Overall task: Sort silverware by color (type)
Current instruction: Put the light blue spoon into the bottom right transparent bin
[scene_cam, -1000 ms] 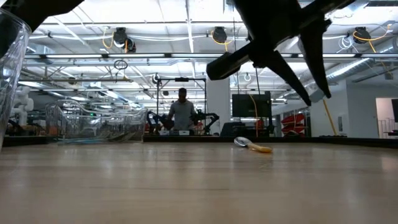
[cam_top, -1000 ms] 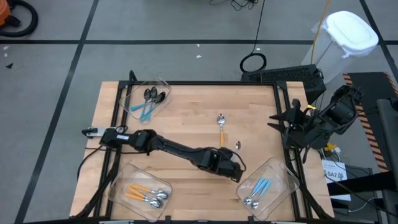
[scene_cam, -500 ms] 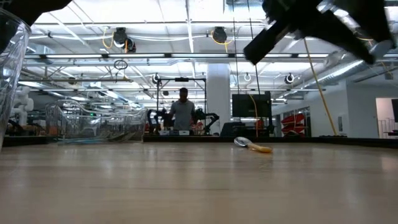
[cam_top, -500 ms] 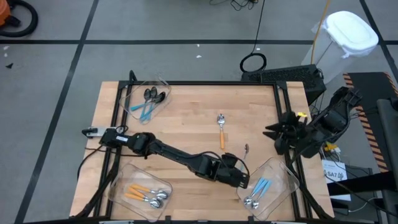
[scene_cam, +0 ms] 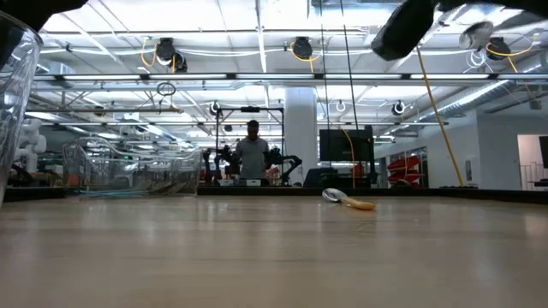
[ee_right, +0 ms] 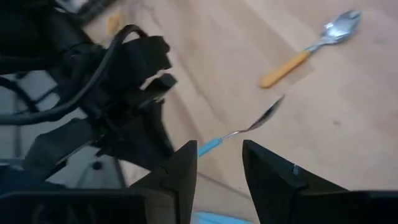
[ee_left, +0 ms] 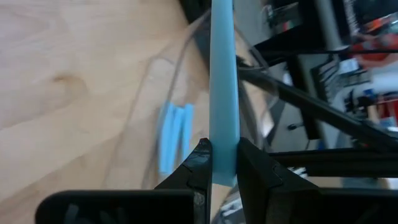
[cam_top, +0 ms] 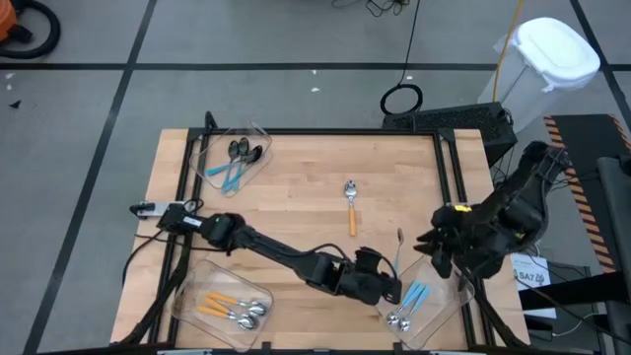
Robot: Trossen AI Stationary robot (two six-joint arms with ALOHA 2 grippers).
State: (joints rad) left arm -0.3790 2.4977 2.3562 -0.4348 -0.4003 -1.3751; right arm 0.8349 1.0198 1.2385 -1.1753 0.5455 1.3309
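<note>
This is a large open robotics lab or industrial workshop. Across the wooden table [scene_cam: 274,257], the low view shows a high ceiling with exposed ducts and pipes [scene_cam: 171,53], strip lights, monitors [scene_cam: 345,144] and other robot arms [scene_cam: 282,162] at a far bench, where a person [scene_cam: 252,154] stands.

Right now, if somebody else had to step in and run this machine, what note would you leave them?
Left end effector: shut on a blue-handled silver spoon, near the clear bin by the right front corner.
Right end effector: open, empty, hanging over the table's right edge.
Done: black-bowled blue spoons in the far-left bin, orange-handled spoons in the near-left bin, blue-handled silver spoons in the near-right bin.
Left: drop the held spoon there, then the orange-handled silver spoon mid-table.
</note>
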